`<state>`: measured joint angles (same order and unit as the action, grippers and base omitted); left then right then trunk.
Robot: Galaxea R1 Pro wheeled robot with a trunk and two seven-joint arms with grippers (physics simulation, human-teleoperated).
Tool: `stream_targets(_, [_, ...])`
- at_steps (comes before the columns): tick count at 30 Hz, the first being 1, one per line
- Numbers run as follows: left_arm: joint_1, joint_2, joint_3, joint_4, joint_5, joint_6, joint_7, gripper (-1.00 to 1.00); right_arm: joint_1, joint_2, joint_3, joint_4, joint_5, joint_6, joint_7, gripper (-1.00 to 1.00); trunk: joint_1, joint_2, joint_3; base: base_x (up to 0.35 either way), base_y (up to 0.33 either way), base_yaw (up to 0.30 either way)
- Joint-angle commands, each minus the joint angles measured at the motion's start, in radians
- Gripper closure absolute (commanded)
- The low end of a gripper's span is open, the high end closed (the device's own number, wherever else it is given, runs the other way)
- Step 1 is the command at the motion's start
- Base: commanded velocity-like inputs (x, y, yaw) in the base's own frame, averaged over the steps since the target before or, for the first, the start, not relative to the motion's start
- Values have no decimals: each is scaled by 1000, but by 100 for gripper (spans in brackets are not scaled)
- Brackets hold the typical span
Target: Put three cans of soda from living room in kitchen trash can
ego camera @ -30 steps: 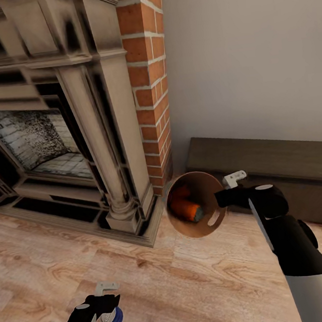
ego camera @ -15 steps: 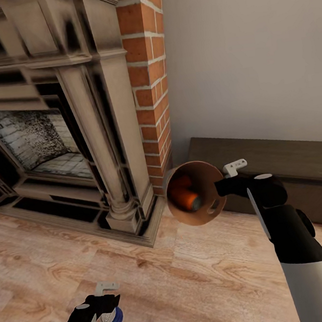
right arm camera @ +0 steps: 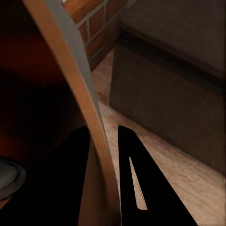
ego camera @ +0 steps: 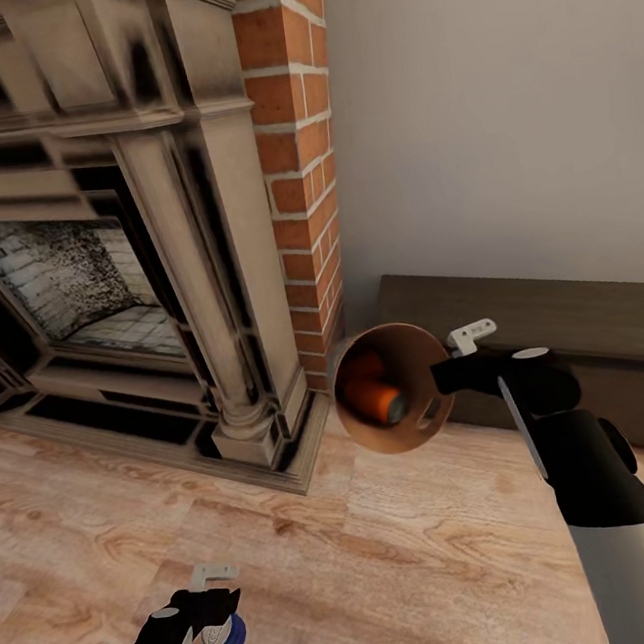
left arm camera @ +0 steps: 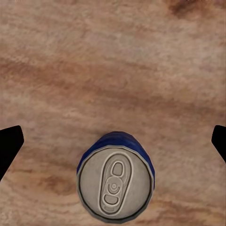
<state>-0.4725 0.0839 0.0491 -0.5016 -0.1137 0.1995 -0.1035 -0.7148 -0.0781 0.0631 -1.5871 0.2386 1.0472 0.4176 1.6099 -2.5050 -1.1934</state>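
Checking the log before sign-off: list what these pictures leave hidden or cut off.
- Trash can: in the head view its base faces away; the cans inside are in shadow, count unclear.
- Blue can: the wrist view shows just the top.

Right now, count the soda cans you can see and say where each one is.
3. Two orange cans lie inside the trash can gripped by the right gripper; the farther one is partly hidden. The blue can sits on the floor below the open left gripper.
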Motion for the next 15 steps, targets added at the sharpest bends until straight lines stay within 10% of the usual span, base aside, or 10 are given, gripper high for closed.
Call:
stream_targets(1, [0,0,0,0,0,0,0,-100,0,-14,0,-1,3,0,1,100,0,0,0,0,0,0])
stream_targets(3, [0,0,0,0,0,0,0,-100,1,-27,0,-1,2,0,7,100,0,0,0,0,0,0])
stream_targets(7, [0,0,0,0,-1,0,-1,-100,1,-107,-11,-1,13,0,229,100,0,0,0,0,0,0])
stream_targets(15, [0,-1,0,0,-1,0,-1,-100,3,-197,-12,-1,13,0,354,100,0,0,0,0,0,0])
